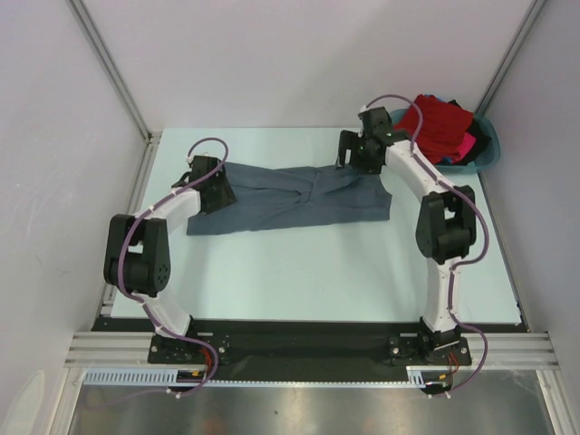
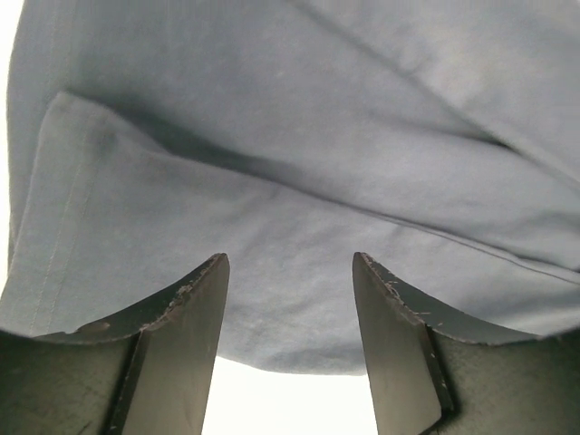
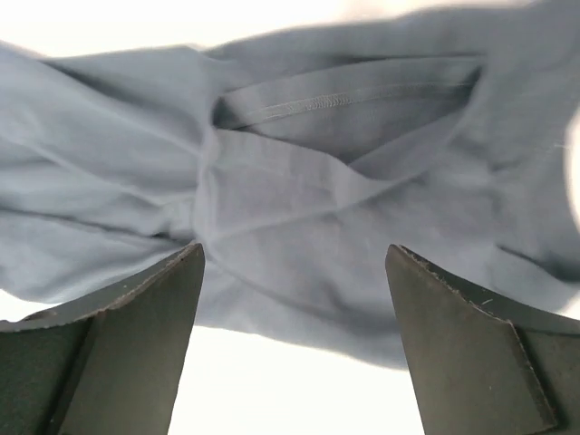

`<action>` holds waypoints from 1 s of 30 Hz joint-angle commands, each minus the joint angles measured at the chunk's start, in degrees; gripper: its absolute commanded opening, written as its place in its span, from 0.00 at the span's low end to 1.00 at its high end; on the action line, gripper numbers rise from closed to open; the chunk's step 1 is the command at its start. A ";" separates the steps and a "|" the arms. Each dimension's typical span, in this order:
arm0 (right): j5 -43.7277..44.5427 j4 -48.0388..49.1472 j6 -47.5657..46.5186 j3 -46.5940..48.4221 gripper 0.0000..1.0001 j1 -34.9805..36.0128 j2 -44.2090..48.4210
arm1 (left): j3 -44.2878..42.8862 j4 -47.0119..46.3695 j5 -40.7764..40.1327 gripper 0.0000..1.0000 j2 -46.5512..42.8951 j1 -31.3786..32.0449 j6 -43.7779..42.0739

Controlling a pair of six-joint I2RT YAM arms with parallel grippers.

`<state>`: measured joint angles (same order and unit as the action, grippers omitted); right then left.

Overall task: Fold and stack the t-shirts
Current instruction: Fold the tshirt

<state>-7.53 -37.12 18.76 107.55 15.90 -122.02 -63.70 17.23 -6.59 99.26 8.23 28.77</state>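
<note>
Both released: left gripper [image 2: 290, 261] at t-shirt [image 1: 299, 199] left edge, right gripper [image 3: 294, 249] far edge.

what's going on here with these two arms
Two robot arms are folding t-shirts. The slate-grey t-shirt lies bunched into a long strip on the table. The left claw and right claw stand open over it, one toward each end, gripping nothing. A red t-shirt and others sit piled in the teal basin.
</note>
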 commanded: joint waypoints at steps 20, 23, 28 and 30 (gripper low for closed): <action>6.30 6.53 1.98 -15.61 0.79 1.68 5.84 | -33.05 -3.26 8.43 0.73 23.25 -0.06 -7.15; 6.39 7.15 2.15 -14.56 0.79 1.50 3.72 | -35.87 0.34 9.40 0.72 27.47 -0.06 -7.42; 6.30 4.26 2.50 -9.30 0.78 1.68 -3.04 | -31.23 1.58 7.82 0.71 27.83 0.30 -6.63; 6.91 4.60 2.68 -8.93 0.79 1.85 -4.10 | -29.64 2.80 8.08 0.71 27.48 0.30 -6.45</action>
<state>-1.76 -32.62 21.21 96.12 17.58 -124.53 -95.31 16.69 1.45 127.55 8.25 22.85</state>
